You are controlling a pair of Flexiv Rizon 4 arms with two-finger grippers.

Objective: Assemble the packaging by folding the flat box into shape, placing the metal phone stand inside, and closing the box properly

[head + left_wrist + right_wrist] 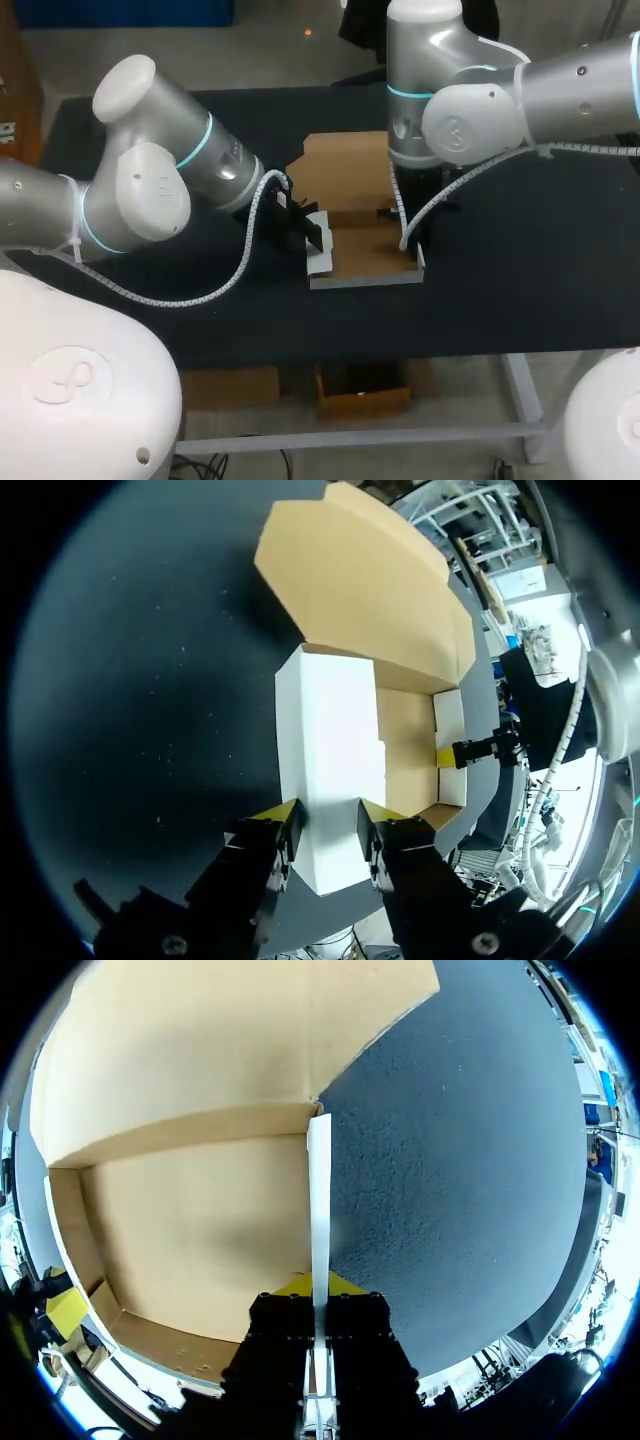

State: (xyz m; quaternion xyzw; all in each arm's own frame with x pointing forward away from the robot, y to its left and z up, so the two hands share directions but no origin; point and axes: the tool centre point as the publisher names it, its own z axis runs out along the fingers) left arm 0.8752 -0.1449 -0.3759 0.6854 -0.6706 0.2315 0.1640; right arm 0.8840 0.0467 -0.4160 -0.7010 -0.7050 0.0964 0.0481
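Note:
The box (360,248) lies open in the middle of the table, brown inside and white outside, its lid flap (345,165) flat toward the far side. My left gripper (305,232) is at the box's left side, and in its wrist view the white left side flap (330,730) fills the gap between its fingers (330,815). My right gripper (408,222) pinches the thin white right wall (319,1190), seen edge-on between its shut tips (318,1285). The box floor (200,1230) is bare. No metal phone stand shows in any view.
The black table (520,270) spreads wide to the right of the box and toward its front edge. Both arms crowd the box from the two sides. The right gripper's yellow tip (447,757) shows across the box in the left wrist view.

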